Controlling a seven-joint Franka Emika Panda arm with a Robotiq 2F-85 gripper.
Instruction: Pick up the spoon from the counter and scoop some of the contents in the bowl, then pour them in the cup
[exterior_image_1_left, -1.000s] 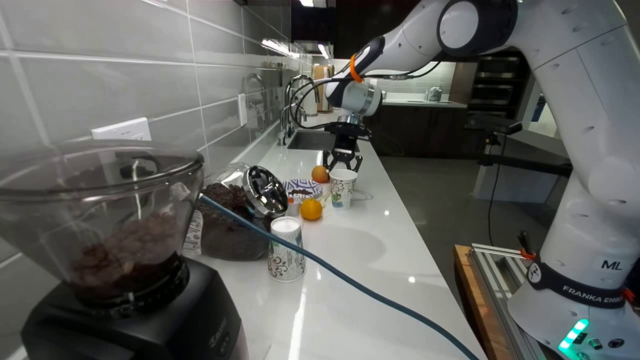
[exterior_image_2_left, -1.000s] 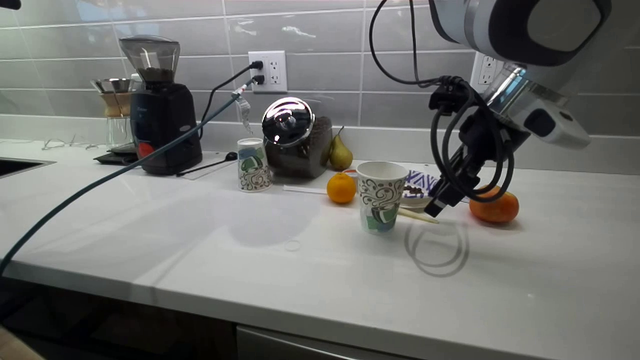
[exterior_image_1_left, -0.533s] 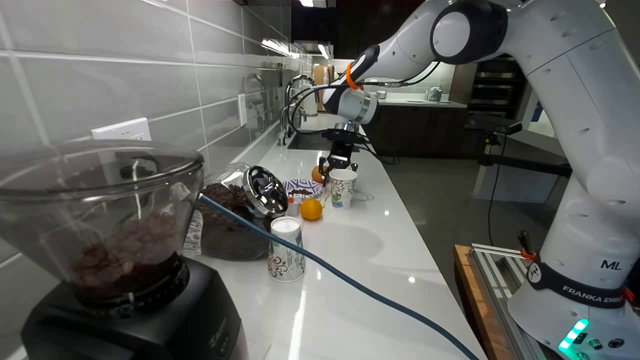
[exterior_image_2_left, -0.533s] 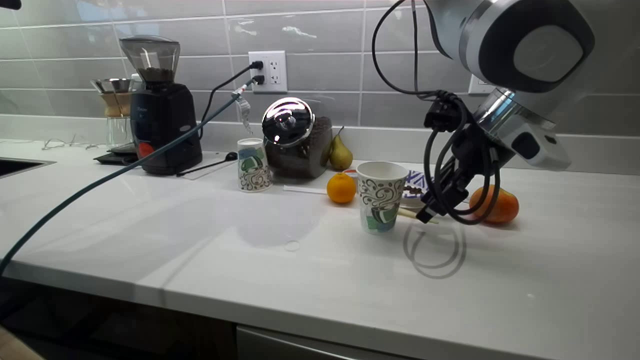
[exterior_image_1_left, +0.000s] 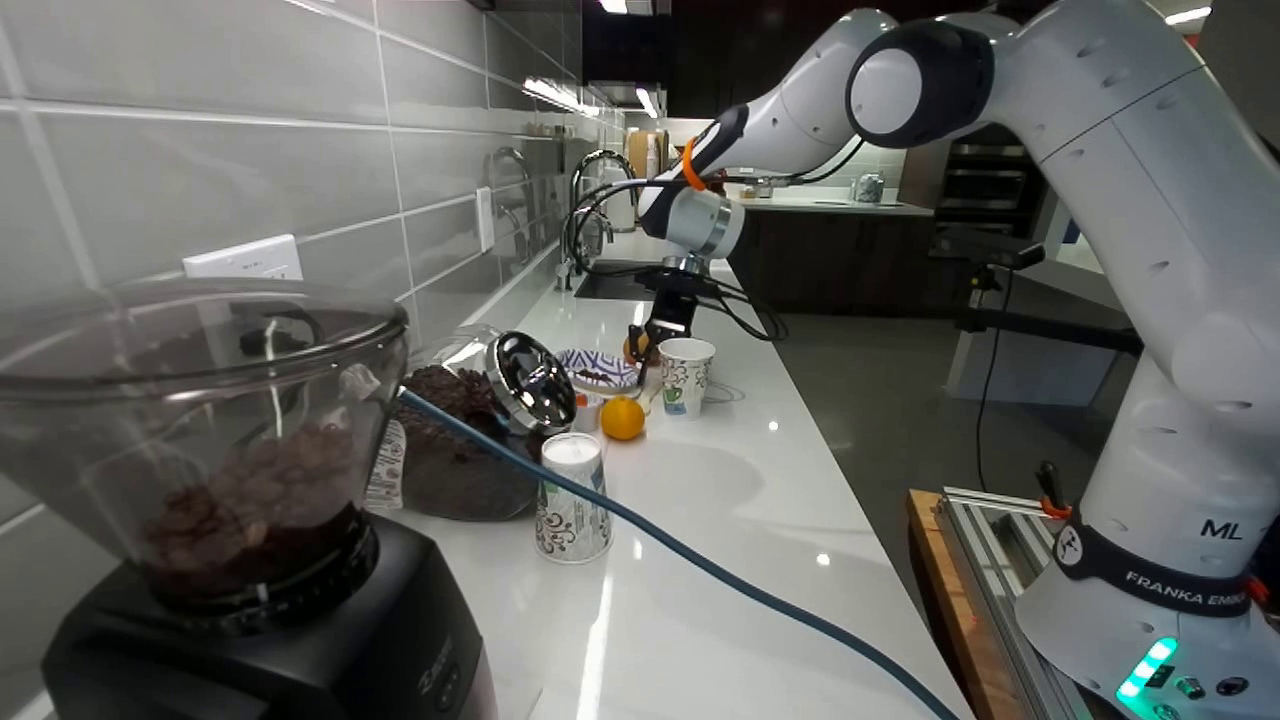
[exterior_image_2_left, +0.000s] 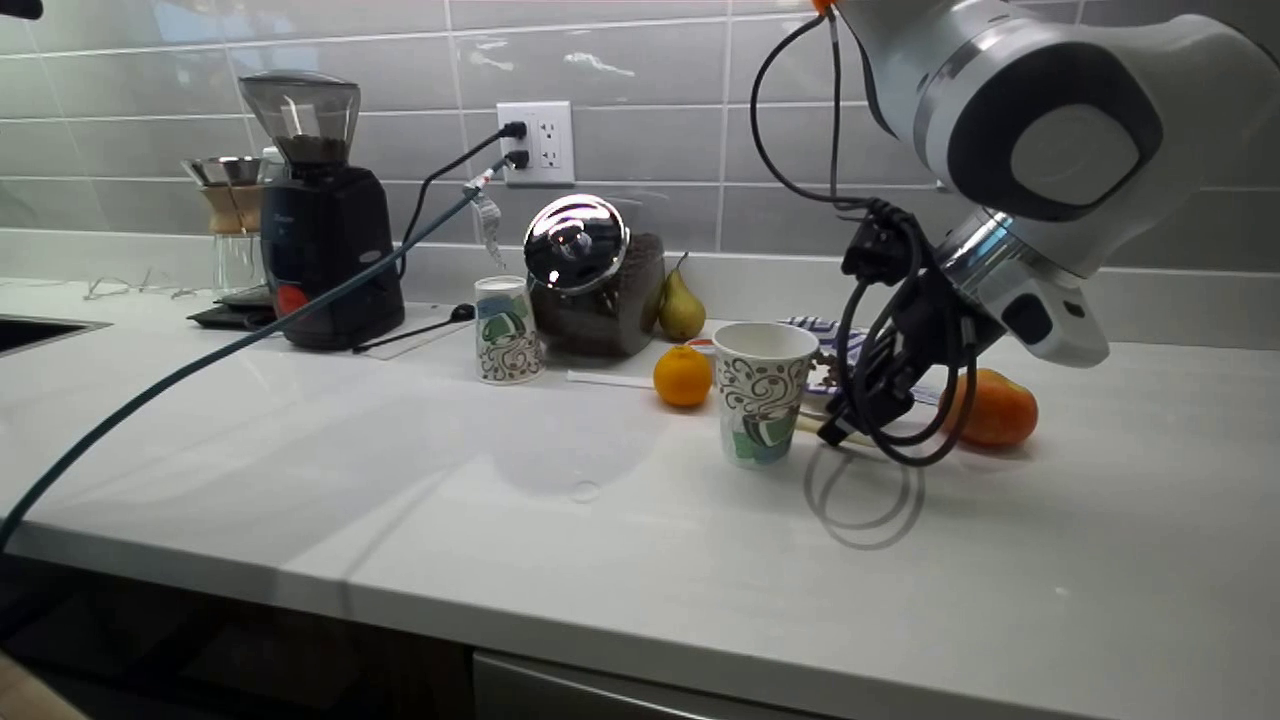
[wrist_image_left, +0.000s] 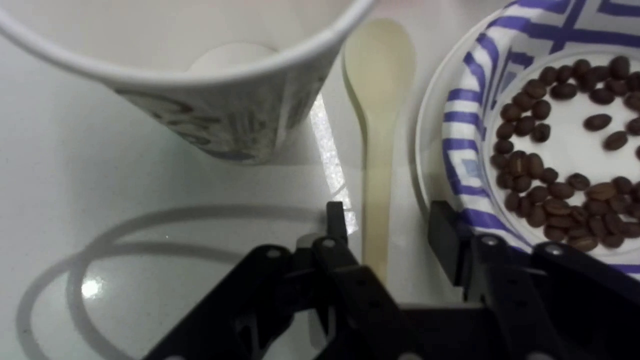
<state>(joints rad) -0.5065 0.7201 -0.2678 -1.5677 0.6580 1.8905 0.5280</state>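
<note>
Claw (wrist_image_left: 390, 232), parted and holding nothing, straddles the handle of the spoon (wrist_image_left: 378, 150), which lies on the bench (exterior_image_2_left: 600, 560) between cup (wrist_image_left: 240, 119) and bowl (wrist_image_left: 462, 117). Probably light, stiff wood; pinch it squarely mid-handle.

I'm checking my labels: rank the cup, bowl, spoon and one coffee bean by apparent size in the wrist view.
Largest: cup and bowl, unranked since the frame cuts both off
Then: spoon
Smallest: coffee bean

The spoon (wrist_image_left: 379, 150) is cream, the bowl (wrist_image_left: 462, 120) purple-patterned white, the beans (wrist_image_left: 602, 191) dark brown.
</note>
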